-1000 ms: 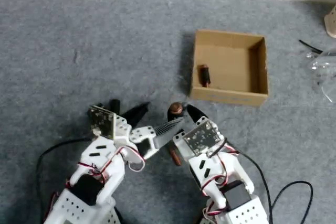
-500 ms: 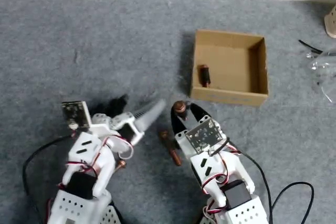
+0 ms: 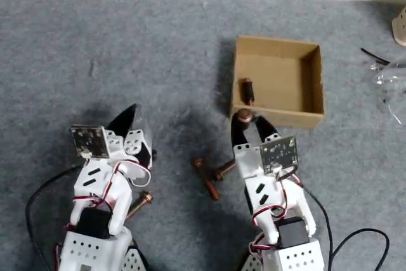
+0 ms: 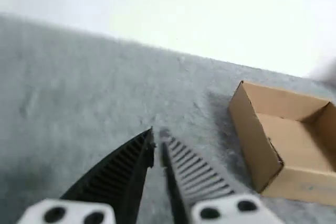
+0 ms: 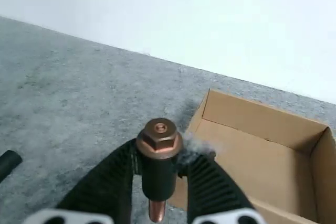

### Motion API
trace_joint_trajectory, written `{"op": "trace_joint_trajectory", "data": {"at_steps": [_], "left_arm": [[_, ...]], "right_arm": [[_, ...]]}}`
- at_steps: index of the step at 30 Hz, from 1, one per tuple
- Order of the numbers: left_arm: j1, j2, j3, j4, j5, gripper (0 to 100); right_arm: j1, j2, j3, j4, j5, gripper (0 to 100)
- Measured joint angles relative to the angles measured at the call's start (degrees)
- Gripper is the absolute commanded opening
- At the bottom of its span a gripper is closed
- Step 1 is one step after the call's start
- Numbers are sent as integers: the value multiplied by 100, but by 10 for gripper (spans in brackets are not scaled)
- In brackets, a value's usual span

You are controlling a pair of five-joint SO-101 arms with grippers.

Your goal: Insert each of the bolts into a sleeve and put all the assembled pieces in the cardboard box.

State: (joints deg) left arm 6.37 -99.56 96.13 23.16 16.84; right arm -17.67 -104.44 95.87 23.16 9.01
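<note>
My right gripper (image 3: 247, 125) is shut on an assembled piece (image 5: 159, 167), a copper bolt standing upright in a dark sleeve with its hex head up. In the high view it sits just before the front wall of the cardboard box (image 3: 277, 117). The box (image 5: 273, 124) lies open just beyond it. Another assembled piece (image 3: 246, 91) lies inside by the box's left wall. My left gripper (image 3: 131, 115) is at the left of the table, away from the box (image 4: 252, 129). The left gripper (image 4: 157, 141) is shut on nothing and raised above the carpet.
Two loose copper bolts (image 3: 207, 178) lie crossed on the grey carpet between the arms. A third bolt (image 3: 141, 200) lies beside the left arm's base. A dark sleeve-like piece (image 5: 6, 163) lies on the carpet. Cables and clear items (image 3: 387, 74) sit at the far right.
The left arm drew back to the left and its gripper closed up. The right gripper carried the assembled piece right, up to the box's front wall.
</note>
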Motion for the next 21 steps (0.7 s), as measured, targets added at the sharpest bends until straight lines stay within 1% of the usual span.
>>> {"op": "trace_joint_trajectory", "data": {"at_steps": [3, 6, 9, 11, 18, 21], "left_arm": [[-105, 0, 0, -62, -422, 7], [-563, 0, 0, 70, -870, 7], [-1064, 0, 0, 281, -1477, 7], [-1134, 0, 0, 352, -1846, 7], [-1125, 0, 0, 431, -1925, 7], [-1125, 0, 0, 677, -2338, 7]], "right_arm": [[44, 0, 0, 0, -9, 5], [185, 0, 0, 0, -9, 5], [237, 0, 0, 53, -44, 5], [264, 0, 0, 141, -44, 5], [668, 0, 0, 141, -44, 5], [642, 0, 0, 141, -44, 5]]}}
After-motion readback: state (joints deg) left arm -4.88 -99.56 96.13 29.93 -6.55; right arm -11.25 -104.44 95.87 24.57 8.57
